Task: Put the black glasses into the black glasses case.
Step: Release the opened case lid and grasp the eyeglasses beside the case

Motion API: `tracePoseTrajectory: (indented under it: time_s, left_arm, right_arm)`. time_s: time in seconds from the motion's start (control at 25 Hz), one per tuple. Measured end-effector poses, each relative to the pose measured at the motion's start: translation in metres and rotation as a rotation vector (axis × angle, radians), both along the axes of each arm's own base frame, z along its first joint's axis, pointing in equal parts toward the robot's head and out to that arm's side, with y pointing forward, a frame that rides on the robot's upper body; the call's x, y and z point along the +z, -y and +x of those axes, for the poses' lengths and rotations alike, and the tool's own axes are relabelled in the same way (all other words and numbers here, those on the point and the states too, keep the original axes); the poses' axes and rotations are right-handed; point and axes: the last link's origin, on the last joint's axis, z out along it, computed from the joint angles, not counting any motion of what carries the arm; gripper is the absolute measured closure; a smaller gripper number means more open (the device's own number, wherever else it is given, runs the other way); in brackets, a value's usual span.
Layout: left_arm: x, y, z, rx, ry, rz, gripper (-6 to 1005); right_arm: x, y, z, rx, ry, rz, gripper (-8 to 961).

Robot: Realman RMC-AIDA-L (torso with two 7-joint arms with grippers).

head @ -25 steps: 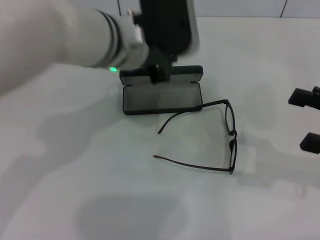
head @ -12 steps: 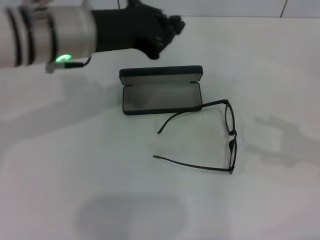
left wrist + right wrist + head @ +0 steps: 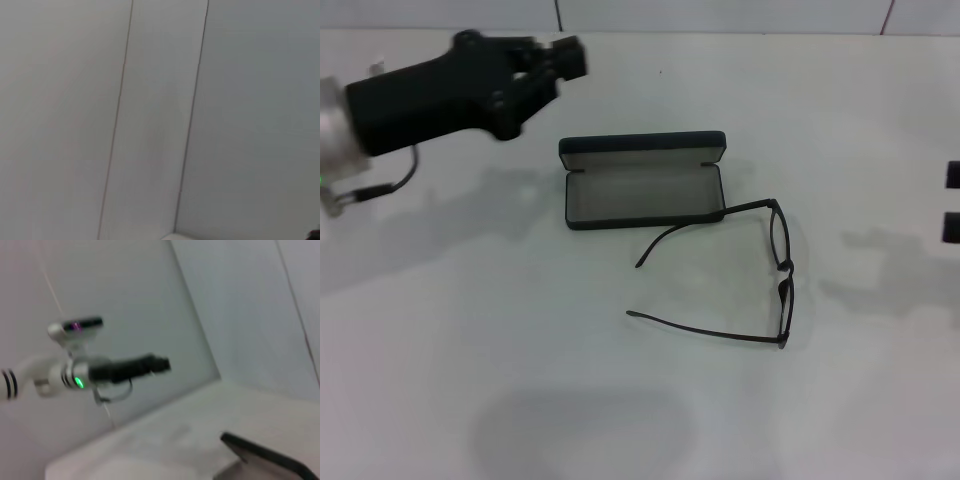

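Note:
The black glasses (image 3: 775, 268) lie unfolded on the white table, lenses to the right, temple arms pointing left. One temple tip lies a little in front of the black glasses case (image 3: 642, 182). The case lies open just behind them, grey lining up, lid raised at the back. An edge of the case shows in the right wrist view (image 3: 265, 456). My left gripper (image 3: 565, 58) hangs above the table, behind and left of the case, empty, fingers together. It also shows far off in the right wrist view (image 3: 161, 364). My right gripper (image 3: 952, 200) shows only two fingertips, apart, at the right edge.
The white table (image 3: 520, 360) runs under everything, with a pale panelled wall (image 3: 720, 15) behind it. The left wrist view shows only the wall panels (image 3: 150, 125). A thin cable (image 3: 380, 185) hangs from the left wrist.
The left arm has swung away from above the case, to the left and back. The right gripper's tips left the view, then showed again at the right edge, higher than before.

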Motion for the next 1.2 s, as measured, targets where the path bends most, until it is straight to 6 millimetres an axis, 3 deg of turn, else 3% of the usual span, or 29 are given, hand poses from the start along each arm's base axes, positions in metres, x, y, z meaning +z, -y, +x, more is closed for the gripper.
tracePoseTrajectory:
  time_s: [0.4, 0.68, 0.96, 1.2]
  left_arm:
    - [0.013, 0.018, -0.025, 0.026, 0.076, 0.028, 877]
    - [0.006, 0.016, -0.029, 0.044, 0.073, 0.050, 686]
    - [0.000, 0.016, -0.027, 0.024, 0.063, 0.077, 687]
    - [-0.006, 0.014, -0.023, -0.032, 0.014, 0.101, 687]
  right_arm:
    - [-0.009, -0.051, -0.054, -0.113, 0.311, -0.155, 138]
    - [-0.035, -0.088, -0.079, -0.328, 0.487, -0.198, 151]
    - [-0.076, -0.102, -0.102, -0.470, 0.655, -0.321, 164]
    - [-0.106, -0.102, -0.102, -0.578, 0.693, -0.348, 175]
